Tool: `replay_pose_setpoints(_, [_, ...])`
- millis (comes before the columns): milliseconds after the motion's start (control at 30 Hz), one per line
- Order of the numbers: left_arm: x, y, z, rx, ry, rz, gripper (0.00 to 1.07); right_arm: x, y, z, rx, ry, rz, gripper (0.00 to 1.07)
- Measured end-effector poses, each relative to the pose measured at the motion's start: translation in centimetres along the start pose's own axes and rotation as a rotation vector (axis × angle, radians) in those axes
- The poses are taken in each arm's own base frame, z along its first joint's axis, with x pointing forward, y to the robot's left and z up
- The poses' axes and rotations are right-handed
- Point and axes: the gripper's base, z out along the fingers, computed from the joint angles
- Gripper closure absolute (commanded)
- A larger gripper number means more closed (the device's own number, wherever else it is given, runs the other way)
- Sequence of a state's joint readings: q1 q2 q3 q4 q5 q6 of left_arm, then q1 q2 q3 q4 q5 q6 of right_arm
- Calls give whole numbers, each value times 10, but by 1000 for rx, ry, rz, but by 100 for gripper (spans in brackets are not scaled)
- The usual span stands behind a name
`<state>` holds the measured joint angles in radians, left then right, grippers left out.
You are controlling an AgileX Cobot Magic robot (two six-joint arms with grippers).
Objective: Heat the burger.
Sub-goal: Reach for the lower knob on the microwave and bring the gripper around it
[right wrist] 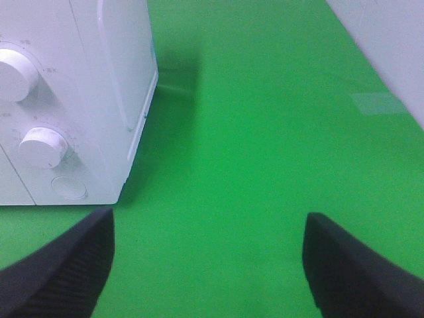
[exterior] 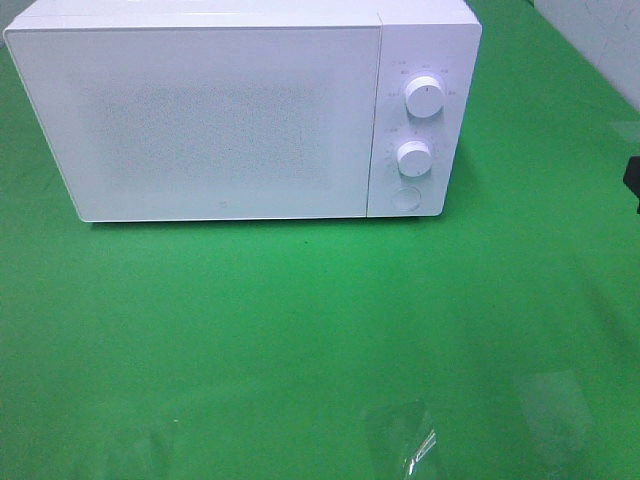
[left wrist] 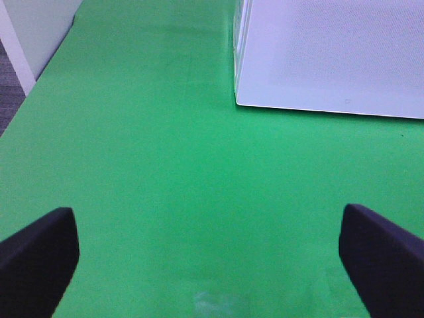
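High view: the microwave [exterior: 200, 110] is standing shut on the green surface [exterior: 300, 330], its contents hidden and the burger showing nowhere, leaving progress unjudgeable; left wrist: the left end effector [left wrist: 211, 255] is hanging open and empty, the microwave ahead; right wrist: the right end effector [right wrist: 209, 265] is gaping empty, the lower dial [right wrist: 43, 146] ahead.

Microwave [exterior: 425, 40] interior hidden behind door [exterior: 200, 120], dial markings [exterior: 398, 70] unreadably small, left fingers [left wrist: 40, 258] and right fingers [right wrist: 66, 265] cropped

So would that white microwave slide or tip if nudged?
Probably neither easily: the microwave is a wide, low box sitting flat on the green table, so tipping seems unlikely. Its smooth walls look slippery to grasp.
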<state>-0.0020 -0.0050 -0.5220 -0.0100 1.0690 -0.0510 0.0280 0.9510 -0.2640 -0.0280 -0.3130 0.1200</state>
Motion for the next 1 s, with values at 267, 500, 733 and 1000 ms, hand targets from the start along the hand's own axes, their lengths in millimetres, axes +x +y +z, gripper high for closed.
replay_pose_setpoints(267, [0, 0, 0, 0, 0, 0, 6, 4, 0, 20, -8, -30, -8, 32])
replay_pose_setpoints(500, [0, 0, 0, 0, 0, 0, 6, 12, 11, 39, -35, -78, -79, 32])
replay_pose_setpoints(733, [0, 0, 0, 0, 0, 0, 6, 26, 35, 51, -36, -94, -172, 32])
replay_pose_setpoints(1000, [0, 0, 0, 0, 0, 0, 6, 34, 59, 50, -42, -130, -151, 32])
